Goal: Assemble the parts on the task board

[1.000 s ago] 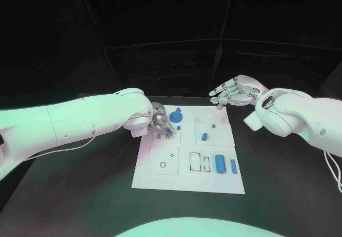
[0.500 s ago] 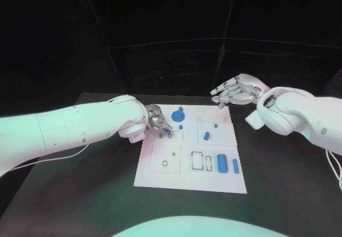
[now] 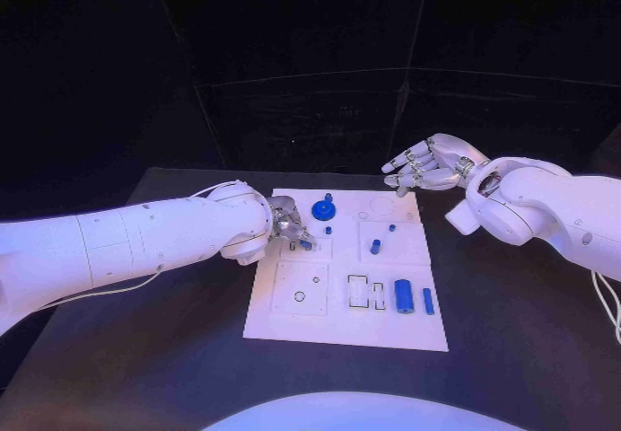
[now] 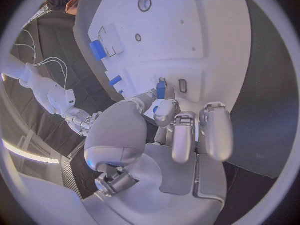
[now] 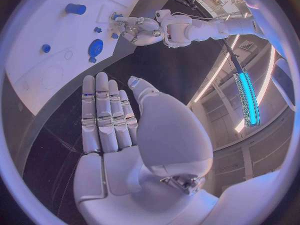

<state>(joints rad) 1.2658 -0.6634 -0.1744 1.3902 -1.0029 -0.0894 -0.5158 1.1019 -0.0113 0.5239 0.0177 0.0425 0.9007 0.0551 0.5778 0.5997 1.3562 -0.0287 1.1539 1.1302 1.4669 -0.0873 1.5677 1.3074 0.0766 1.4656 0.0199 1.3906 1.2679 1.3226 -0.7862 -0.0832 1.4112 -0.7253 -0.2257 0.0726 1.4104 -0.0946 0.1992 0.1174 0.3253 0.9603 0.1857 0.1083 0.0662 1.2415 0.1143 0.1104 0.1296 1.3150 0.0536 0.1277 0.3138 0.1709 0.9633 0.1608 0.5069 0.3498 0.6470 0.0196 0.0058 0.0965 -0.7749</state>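
Observation:
The white task board (image 3: 339, 316) lies in the middle of the black table. My left hand (image 3: 290, 224) hovers over the board's far left part and pinches a small blue part (image 4: 161, 89) between thumb and a finger. The part sits just above two small rectangular slots (image 4: 182, 85). My right hand (image 3: 427, 165) hangs above the board's far right corner with its fingers close together and nothing in them. A round blue part (image 3: 322, 212), a blue cylinder (image 3: 401, 294) and a thin blue bar (image 3: 427, 302) rest on the board.
More small blue parts (image 3: 375, 246) stand near the board's far middle. In the right wrist view the board (image 5: 44, 75) carries the round part (image 5: 95, 47) and a cylinder (image 5: 75, 8), with the left hand (image 5: 140, 27) beyond. Black table (image 3: 155, 359) surrounds the board.
The left hand stays at the board's far left part, with its forearm shifting slightly. The right hand has not visibly moved.

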